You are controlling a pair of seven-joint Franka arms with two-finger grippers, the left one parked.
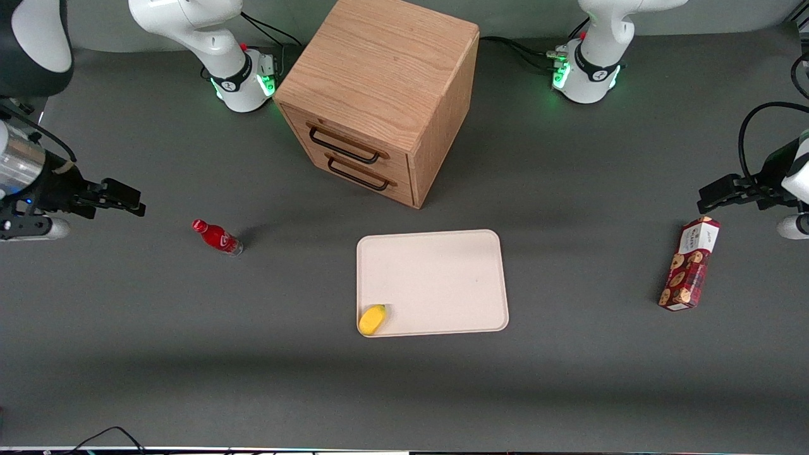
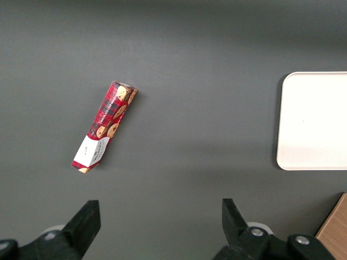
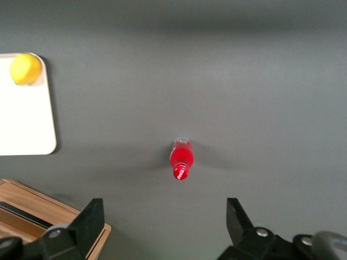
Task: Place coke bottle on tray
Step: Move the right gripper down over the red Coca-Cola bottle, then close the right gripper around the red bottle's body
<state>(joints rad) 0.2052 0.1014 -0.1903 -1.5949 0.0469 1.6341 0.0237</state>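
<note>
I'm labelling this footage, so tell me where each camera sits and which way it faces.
Front view: high, facing both arm bases, looking down on the grey table; the open gripper hangs beside the small red coke bottle.
Right wrist view: on the working arm, looking down at the bottle, gripper fingers showing.
Left wrist view: on the parked arm, over the red cookie box.
All three share the cream rectangular tray.

Wooden drawer cabinet (image 1: 379, 95), cookie box (image 1: 689, 263), yellow lemon (image 1: 372, 319).
</note>
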